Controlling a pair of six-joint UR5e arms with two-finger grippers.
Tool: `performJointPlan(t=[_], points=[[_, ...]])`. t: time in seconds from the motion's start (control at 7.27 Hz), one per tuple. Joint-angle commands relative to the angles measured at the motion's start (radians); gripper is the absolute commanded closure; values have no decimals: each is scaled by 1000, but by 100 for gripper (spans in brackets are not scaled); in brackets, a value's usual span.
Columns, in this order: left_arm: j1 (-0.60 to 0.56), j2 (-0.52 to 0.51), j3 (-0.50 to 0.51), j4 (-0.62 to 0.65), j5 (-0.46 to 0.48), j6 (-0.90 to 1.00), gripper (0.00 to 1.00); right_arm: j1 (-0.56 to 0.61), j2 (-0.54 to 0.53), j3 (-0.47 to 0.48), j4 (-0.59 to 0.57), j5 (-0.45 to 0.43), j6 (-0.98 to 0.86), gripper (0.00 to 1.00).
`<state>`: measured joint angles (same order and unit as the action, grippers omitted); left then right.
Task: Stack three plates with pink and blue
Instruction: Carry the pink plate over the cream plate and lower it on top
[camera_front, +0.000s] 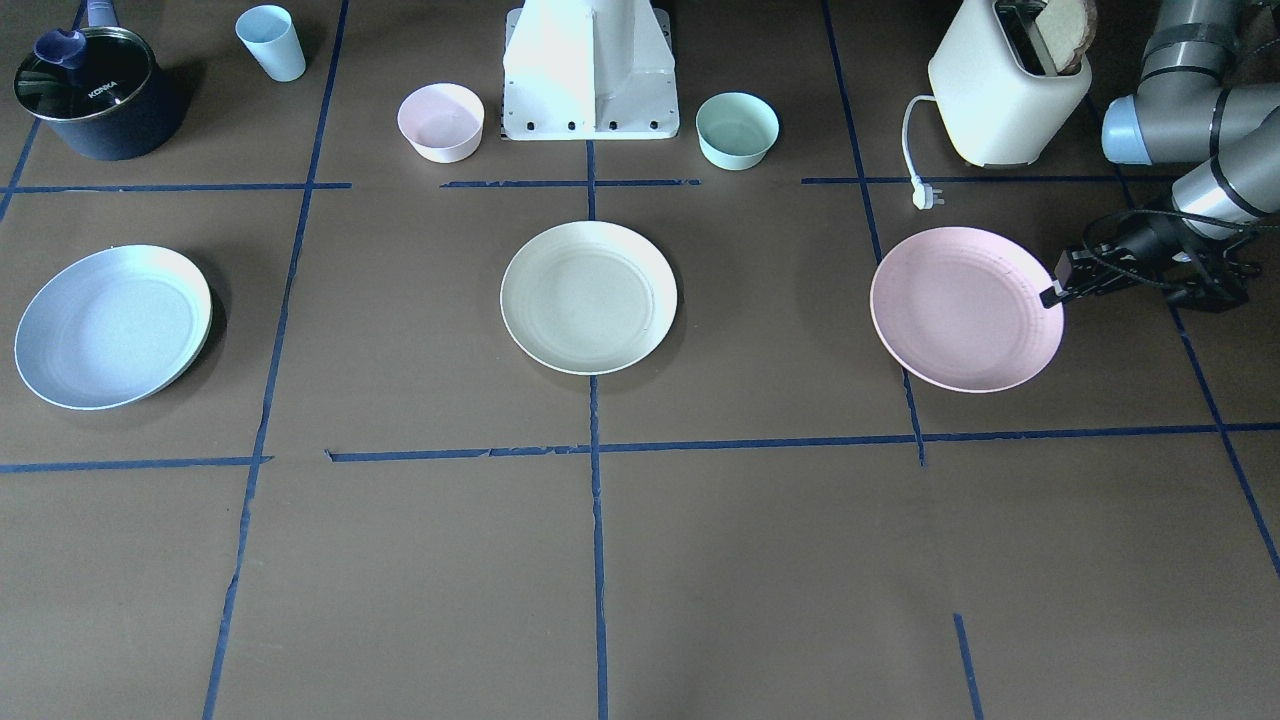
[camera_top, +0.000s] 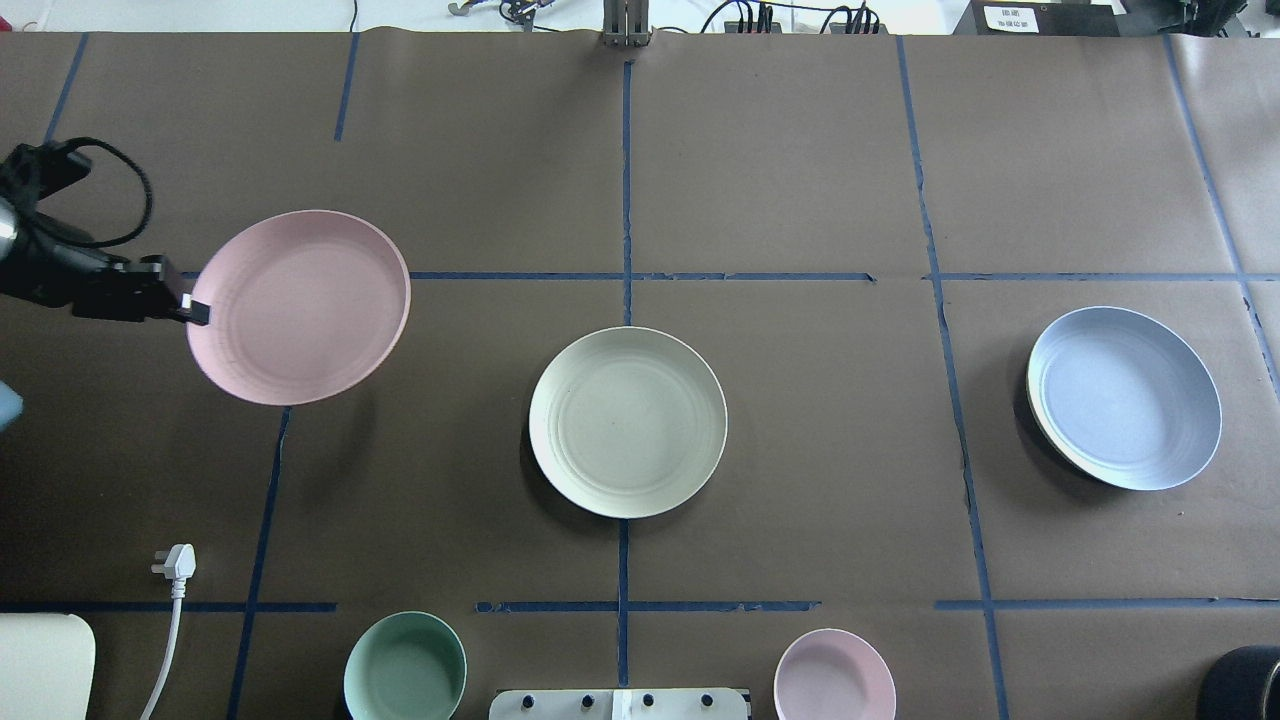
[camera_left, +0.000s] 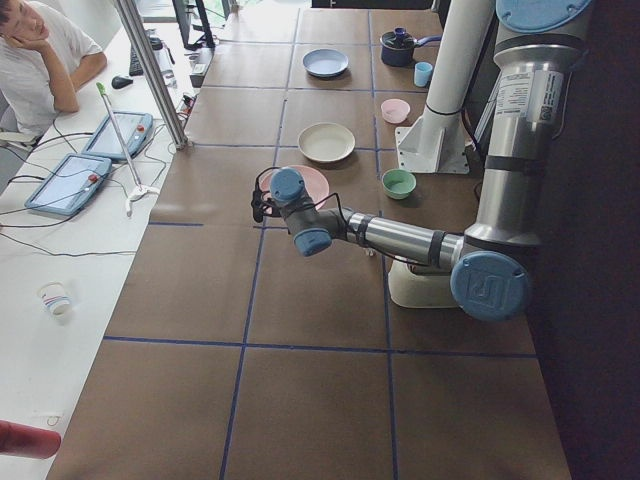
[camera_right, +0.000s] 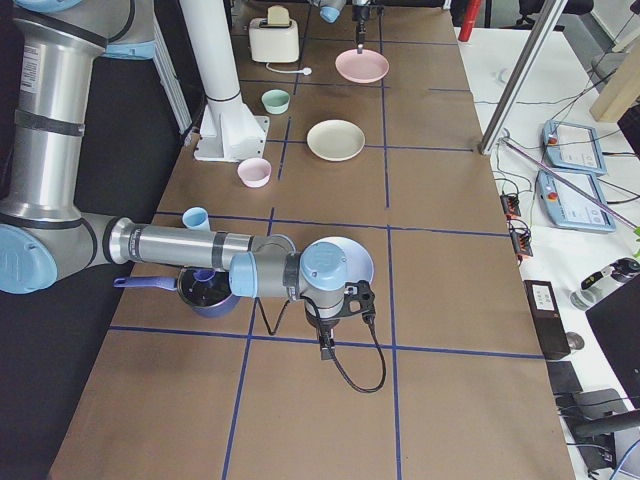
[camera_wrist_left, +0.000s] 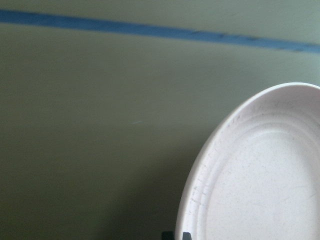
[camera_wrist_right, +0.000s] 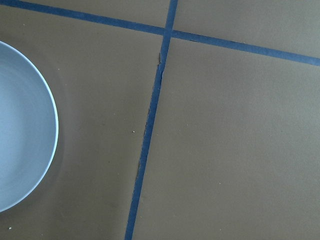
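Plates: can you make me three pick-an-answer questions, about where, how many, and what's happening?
1. Where is the cream plate? A between the pink plate and blue plate; B on the blue plate; C under the pink plate.
2. How many bowls? A one; B two; C four.
3. What is the left gripper doing? A pinching the pink plate's rim; B pushing the blue plate; C hanging open.
1 A, pink one side, blue the other. 2 B, one pink, one mint. 3 A, shut on the rim.
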<state>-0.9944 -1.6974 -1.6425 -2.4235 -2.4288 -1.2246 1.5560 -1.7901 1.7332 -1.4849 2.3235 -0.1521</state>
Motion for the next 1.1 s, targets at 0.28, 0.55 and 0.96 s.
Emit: performJointPlan(t=[0.28, 0.55, 0.96], points=[[395, -239, -120, 292, 387, -171, 100, -1, 0, 0, -2, 2, 0, 0], [522, -335, -96, 384, 493, -219, 100, -1, 0, 2, -2, 3, 0, 0], [534, -363, -68, 391, 494, -214, 99, -1, 0, -1, -3, 17, -1, 0]])
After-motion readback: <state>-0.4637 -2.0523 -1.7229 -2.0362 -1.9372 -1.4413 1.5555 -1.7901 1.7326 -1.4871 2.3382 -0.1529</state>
